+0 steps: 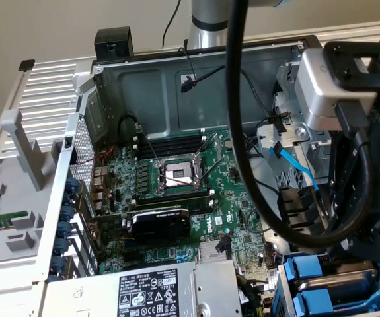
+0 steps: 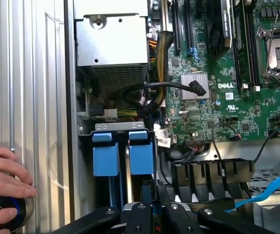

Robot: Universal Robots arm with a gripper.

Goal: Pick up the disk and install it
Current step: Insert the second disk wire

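While the claw hangs at the open case's corner, two blue carriers sit just below it, and the grey box's sticker is too small to read. Seen from the wrist, the claw lines up with the disk, seated in the bay beside its twin; its grip cannot be told. "DELL" marks the board beyond, and a hand rests off to one side.

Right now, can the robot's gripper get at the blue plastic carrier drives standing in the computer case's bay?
Probably yes. The gripper, shut, hangs directly above the two blue plastic carrier drives in the bay, and nothing lies between them. The black cable bundle and the grey power-supply box sit off to the side.
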